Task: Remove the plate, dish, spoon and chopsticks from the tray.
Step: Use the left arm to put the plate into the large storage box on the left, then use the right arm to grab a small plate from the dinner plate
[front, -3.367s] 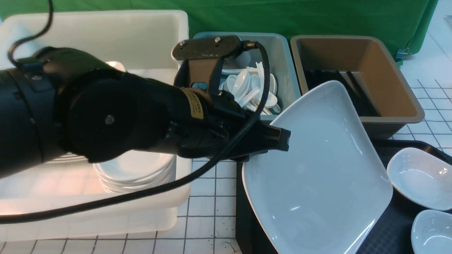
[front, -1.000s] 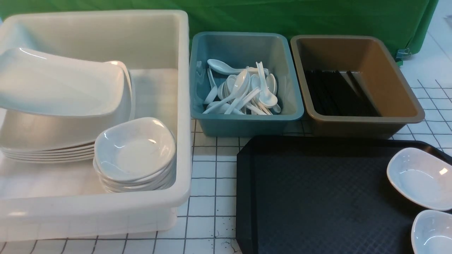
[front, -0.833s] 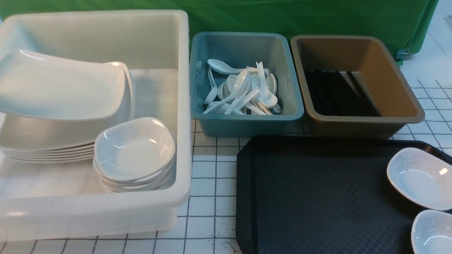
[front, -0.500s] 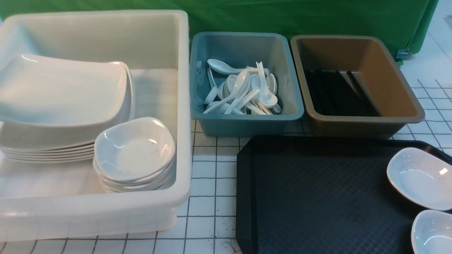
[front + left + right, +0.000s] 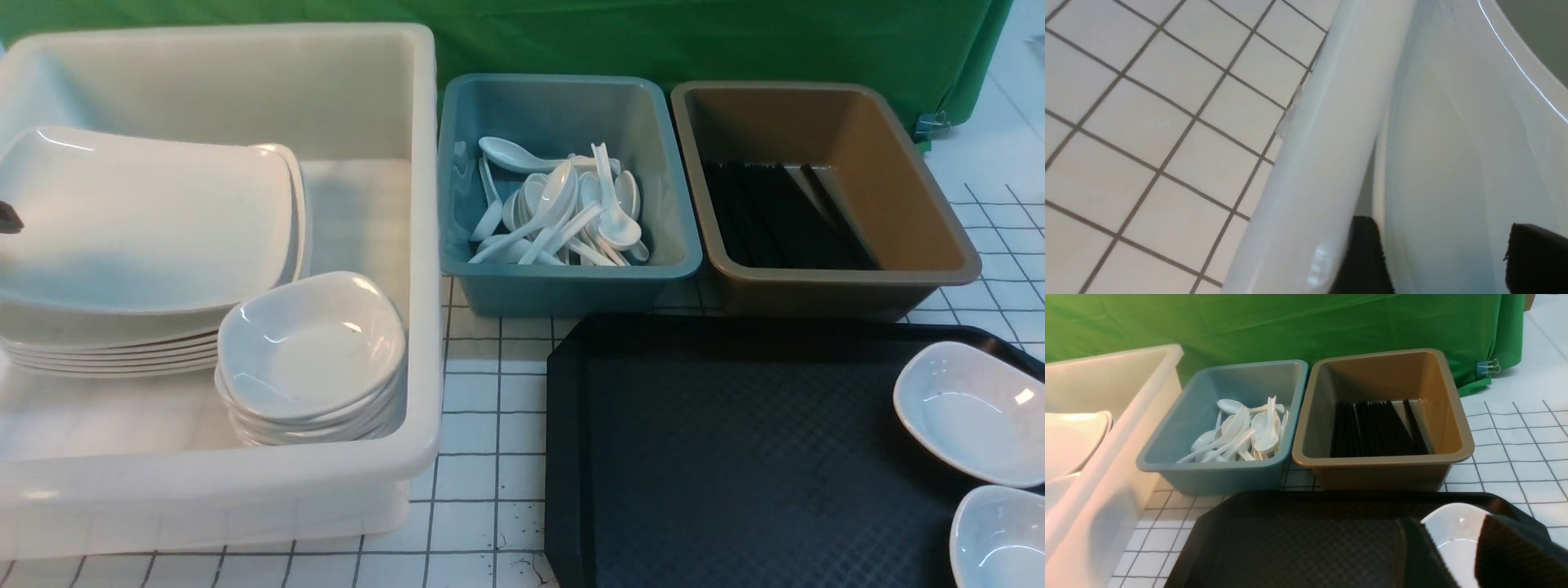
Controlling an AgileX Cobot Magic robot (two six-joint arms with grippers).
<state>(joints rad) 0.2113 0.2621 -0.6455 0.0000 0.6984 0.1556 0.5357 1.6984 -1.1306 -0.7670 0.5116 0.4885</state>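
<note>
Two small white rounded-square dishes (image 5: 963,412) are left to clear from the large black diamond-textured plastic tray (image 5: 718,457) beside our spread right gripper (image 5: 1449,535), while our left gripper (image 5: 1439,245) releases the large white square plate (image 5: 147,220) onto the stacked plates (image 5: 106,355) in the white plastic tub (image 5: 424,245).

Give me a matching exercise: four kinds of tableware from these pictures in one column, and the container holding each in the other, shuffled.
Column one
1. white glossy soup spoons
2. long thin black chopsticks
3. large white square plate
4. small white rounded-square dish

Column two
a. black textured plastic tray
b. big white plastic crate
c. brown plastic tub
d. teal plastic tub

Pairs: 1-d, 2-c, 3-b, 4-a.
</note>
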